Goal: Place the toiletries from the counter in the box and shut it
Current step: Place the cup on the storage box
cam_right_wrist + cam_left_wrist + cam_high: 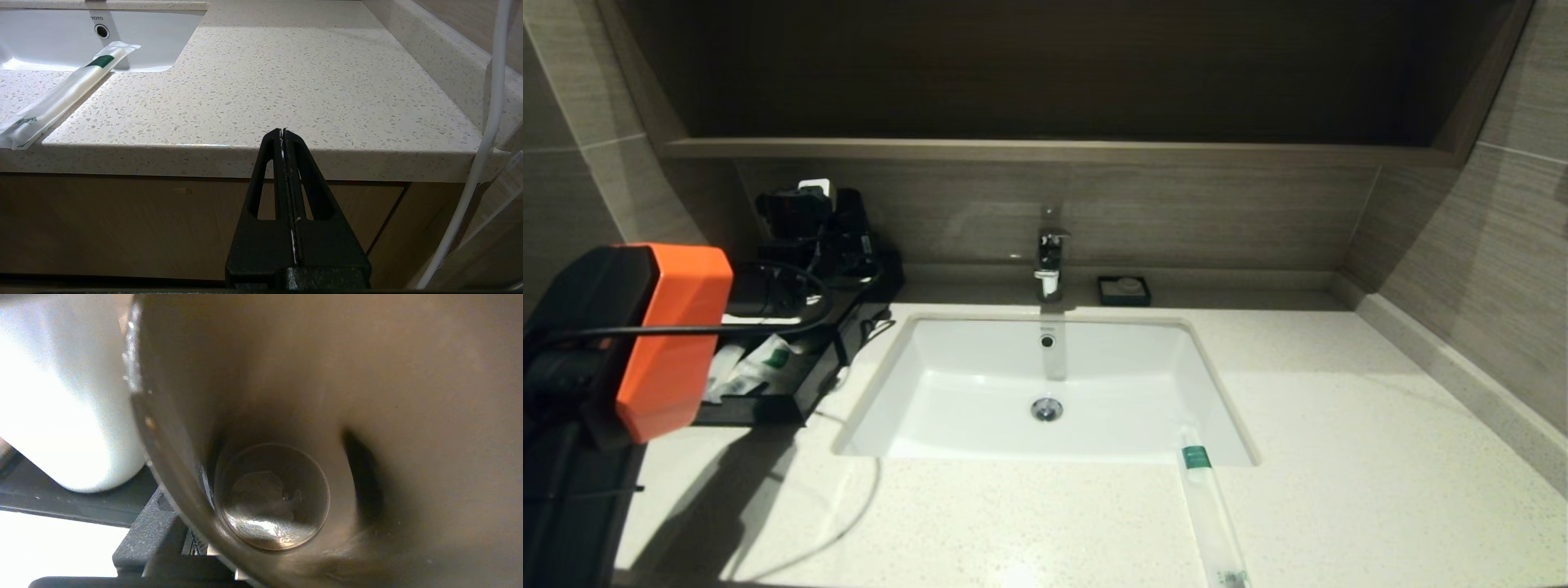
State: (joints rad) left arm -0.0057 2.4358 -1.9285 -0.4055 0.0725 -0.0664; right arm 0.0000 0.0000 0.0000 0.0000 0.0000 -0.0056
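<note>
Speckled polished stone counter (1339,425), glossy white ceramic sink (980,400), translucent plastic sachet (1213,523), shiny chrome tap (1049,257).

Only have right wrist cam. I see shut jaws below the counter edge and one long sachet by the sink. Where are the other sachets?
Observer: In the head view, at least two sachets lie in the open drawer of the black box, at the left end of the counter.
Operator: Left arm?
Observer: The left gripper is at the back-left corner, behind that drawer.
Operator: What does its cam show?
Observer: Mostly the inside of a dark cup, seen very close.
Operator: Anything behind the sink?
Observer: A small black soap dish, just right of the faucet.
</note>
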